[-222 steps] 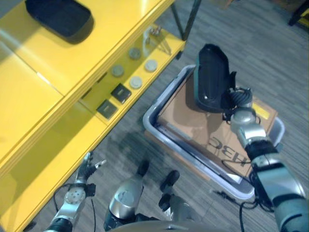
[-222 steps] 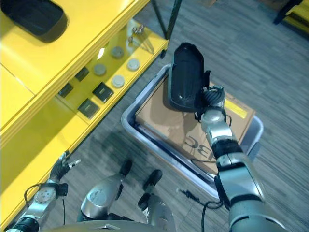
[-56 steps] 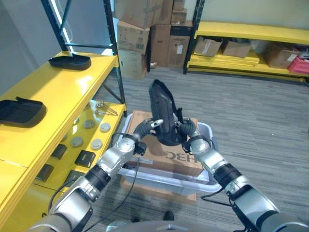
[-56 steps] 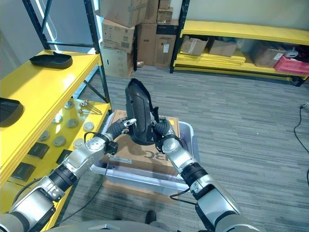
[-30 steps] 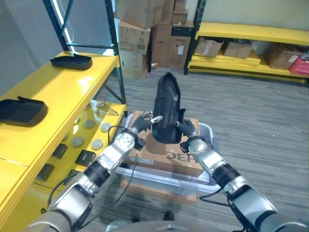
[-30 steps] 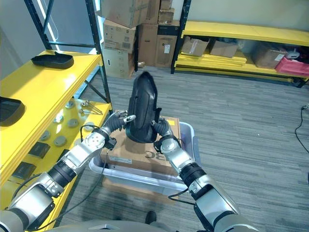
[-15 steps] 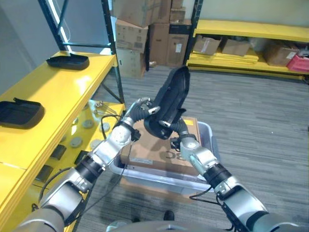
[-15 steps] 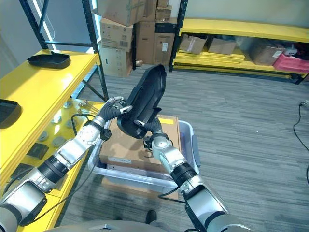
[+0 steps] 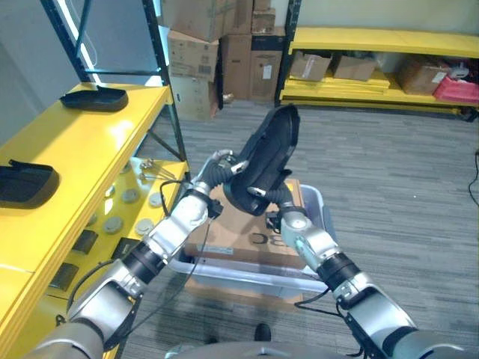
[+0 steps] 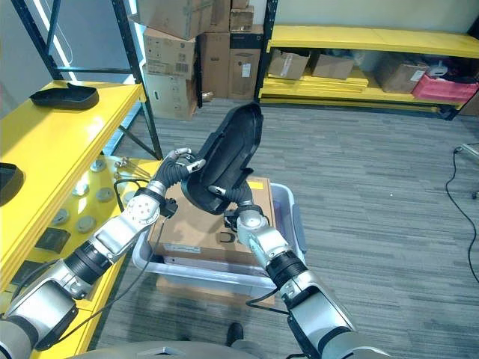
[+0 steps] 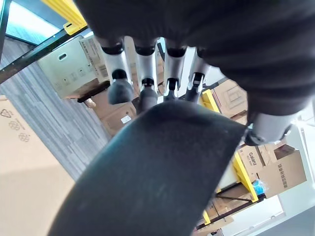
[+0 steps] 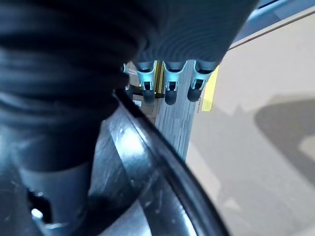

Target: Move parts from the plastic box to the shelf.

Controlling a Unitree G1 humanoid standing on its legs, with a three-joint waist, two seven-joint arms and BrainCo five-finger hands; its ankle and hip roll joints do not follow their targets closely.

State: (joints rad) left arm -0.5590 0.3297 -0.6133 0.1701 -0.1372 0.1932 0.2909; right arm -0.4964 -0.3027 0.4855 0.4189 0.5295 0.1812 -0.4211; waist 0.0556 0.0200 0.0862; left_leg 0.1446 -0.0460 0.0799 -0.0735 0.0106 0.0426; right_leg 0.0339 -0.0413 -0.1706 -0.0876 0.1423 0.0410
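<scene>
The left robot hand held one long black moulded part [image 9: 262, 168] up in the air above a grey plastic box [image 9: 318, 217] that sat on the carpeted floor [image 9: 389, 187], near the middle of the scene. Inside the plastic box lay a flat cardboard box [image 9: 232, 228] that covered most of its opening. The left robot hand [image 9: 218, 166] reached in from the left and gripped the part's left edge, its fingers [image 11: 142, 73] curled over the rim as its wrist view showed. The right robot hand [image 10: 233, 200] came up from below and was open around the part's lower end, not yet gripping it. The part was tilted, its upper end leaning to the right and away from the robot.

To the left ran a yellow shelf [image 9: 97, 142] with two more black parts on its top level: one at the near left edge [image 9: 22, 183] and one further back [image 9: 93, 99]. Its lower level held small round discs [image 9: 131, 209] and dark square pieces [image 9: 84, 241].

Far across the floor stood stacked cardboard cartons [image 9: 217, 45] and another yellow rack [image 9: 374, 45] carrying boxes.
</scene>
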